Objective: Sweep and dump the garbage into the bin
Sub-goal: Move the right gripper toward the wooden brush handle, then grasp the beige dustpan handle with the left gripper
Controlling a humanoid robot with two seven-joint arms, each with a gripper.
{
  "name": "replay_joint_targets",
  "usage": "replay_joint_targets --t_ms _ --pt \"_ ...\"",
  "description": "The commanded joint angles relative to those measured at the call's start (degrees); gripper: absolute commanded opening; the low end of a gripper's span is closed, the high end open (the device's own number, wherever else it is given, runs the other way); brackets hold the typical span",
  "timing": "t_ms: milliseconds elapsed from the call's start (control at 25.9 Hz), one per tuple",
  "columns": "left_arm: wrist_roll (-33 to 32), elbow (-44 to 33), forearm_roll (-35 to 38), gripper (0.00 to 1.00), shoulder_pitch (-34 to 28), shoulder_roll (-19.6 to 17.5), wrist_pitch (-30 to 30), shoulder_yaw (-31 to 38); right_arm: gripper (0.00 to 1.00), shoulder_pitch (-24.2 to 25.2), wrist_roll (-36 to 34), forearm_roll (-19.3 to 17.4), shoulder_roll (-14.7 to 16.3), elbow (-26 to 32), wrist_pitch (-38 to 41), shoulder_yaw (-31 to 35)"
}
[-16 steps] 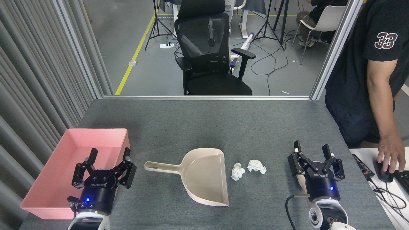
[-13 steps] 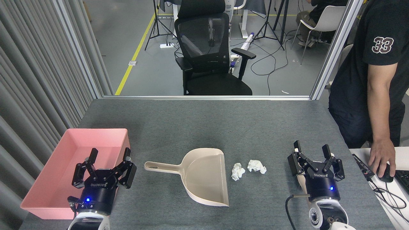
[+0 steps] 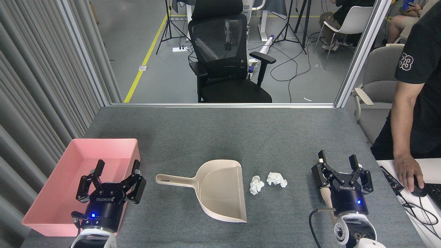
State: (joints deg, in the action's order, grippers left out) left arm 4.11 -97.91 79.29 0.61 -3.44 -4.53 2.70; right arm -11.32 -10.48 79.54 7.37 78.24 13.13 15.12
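— Where are your fingers right now?

— My left gripper (image 3: 116,167) has its fingers spread apart with nothing between them. It hangs over the near right corner of the pink bin (image 3: 65,172), which sits at the table's left edge. My right gripper (image 3: 338,160) is also spread wide and grips nothing; it hovers over the grey table (image 3: 220,134) on the right side. A pale beige thing lies just behind it, mostly hidden, and I cannot tell what it is.

— And the garbage?

— Two crumpled white tissue wads lie on the table between my grippers, nearer the right one. The left wad (image 3: 256,184) sits just beside the open mouth of the beige dustpan (image 3: 220,191); the right wad (image 3: 276,179) lies just beside the first, apart from it. The dustpan lies flat, its long handle pointing left toward the bin, its mouth facing the wads.

— Anything farther out?

— A black office chair (image 3: 227,58) stands beyond the table's far edge. At the right, a person in a black shirt has a hand (image 3: 408,172) on a computer mouse (image 3: 418,187).
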Motion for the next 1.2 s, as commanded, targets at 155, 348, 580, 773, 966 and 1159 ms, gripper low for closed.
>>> replay_joint_targets --t_ms 155,348,580,773,966,1159 --pt "-3.23 -0.18 -0.01 0.99 0.45 -0.07 0.05 -0.06 0.99 -0.64 0.19 0.00 0.80 -0.02 -0.38 0.00" --pt "-3.67 -0.09 -0.01 0.99 0.62 0.28 -0.04 -0.24 0.99 -2.22 0.19 -0.17 0.63 -0.02 -0.03 -0.18" --pt "-2.96 0.26 -1.68 0.99 0.62 0.28 -1.27 -0.24 0.99 -2.57 0.98 0.00 2.91 0.07 4.18 -0.36" --pt "-4.02 -0.36 -3.62 0.99 0.27 0.28 -1.53 -0.06 0.99 -2.40 8.63 -0.26 11.26 -0.63 10.25 -0.09" --pt "-9.56 -1.06 -4.23 0.99 0.01 0.37 -0.83 0.47 0.99 -1.87 8.19 -7.90 11.17 -1.60 9.99 4.21" --pt "-7.45 -1.06 -4.32 0.99 0.71 2.39 -1.53 -0.06 0.99 -0.20 8.19 -13.71 7.31 1.03 9.28 5.80"
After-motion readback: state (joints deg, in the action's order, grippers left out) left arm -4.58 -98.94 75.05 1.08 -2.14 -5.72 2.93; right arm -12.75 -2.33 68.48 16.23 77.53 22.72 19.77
